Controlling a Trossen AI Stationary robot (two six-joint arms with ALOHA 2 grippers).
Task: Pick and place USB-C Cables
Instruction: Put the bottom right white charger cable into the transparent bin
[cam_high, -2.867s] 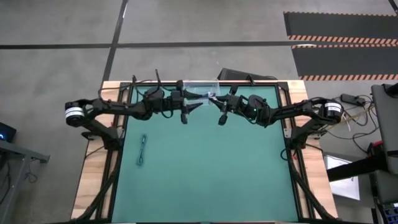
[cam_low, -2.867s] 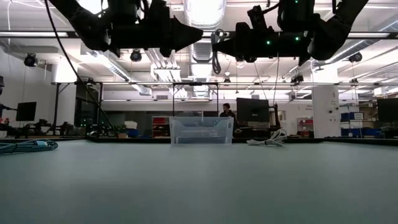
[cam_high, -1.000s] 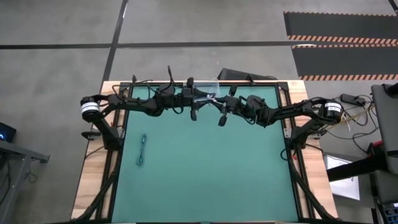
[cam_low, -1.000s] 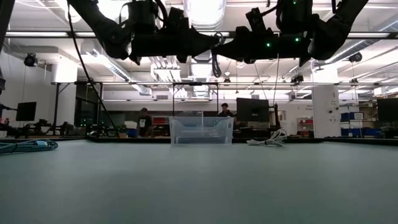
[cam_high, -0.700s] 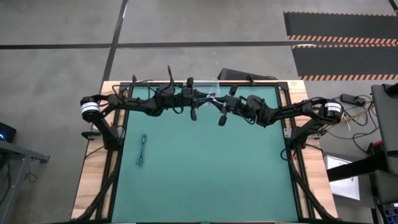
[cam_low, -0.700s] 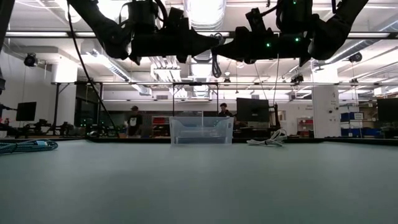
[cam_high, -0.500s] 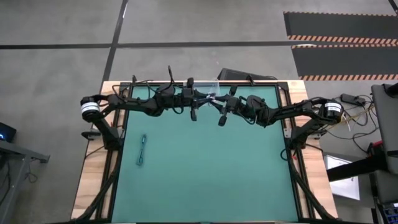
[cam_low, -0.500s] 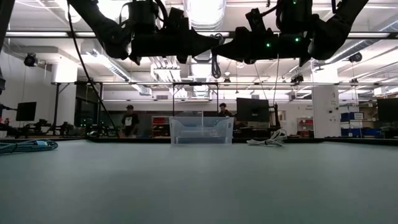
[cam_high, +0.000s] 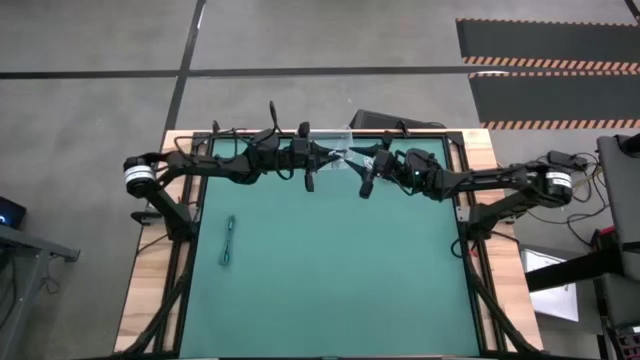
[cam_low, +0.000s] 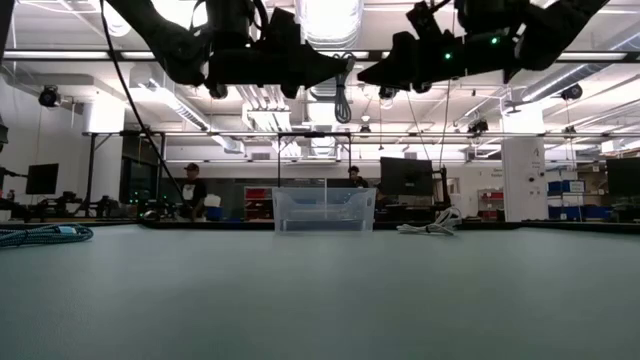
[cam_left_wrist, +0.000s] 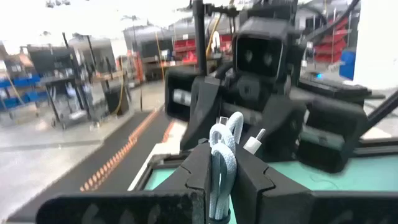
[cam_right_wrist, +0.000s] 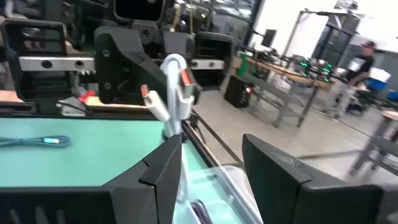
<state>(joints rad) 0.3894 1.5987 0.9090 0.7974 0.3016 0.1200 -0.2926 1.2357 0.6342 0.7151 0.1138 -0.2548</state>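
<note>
A white USB-C cable (cam_left_wrist: 221, 163), folded into a small bundle, is held high above the clear bin (cam_low: 324, 211) at the table's far edge by my left gripper (cam_low: 338, 68), which is shut on it. My right gripper (cam_right_wrist: 211, 171) stands open just to its right, level and apart from the cable (cam_right_wrist: 175, 93). A teal cable (cam_high: 230, 240) lies flat on the mat at the left. Another white cable (cam_low: 431, 227) lies on the table right of the bin. My left gripper pinches the white bundle near its top end between its two fingers. The fingers lie level and point toward the table's right. The loop and two connectors (cam_left_wrist: 254, 142) stick out past the fingertips, and in the low view the bundle (cam_low: 343, 97) hangs below them, clear of the bin.
The clear bin (cam_right_wrist: 229, 184) stands right under both grippers, with something dark lying in it. Wooden boards (cam_high: 160, 250) and black frame rails border the green mat (cam_high: 330, 270). People stand in the room beyond the table.
My right gripper has let go of the white cable and drawn back toward the table's right edge, rising a little. The cable stays hanging from my left gripper, which has kept its place above the bin.
</note>
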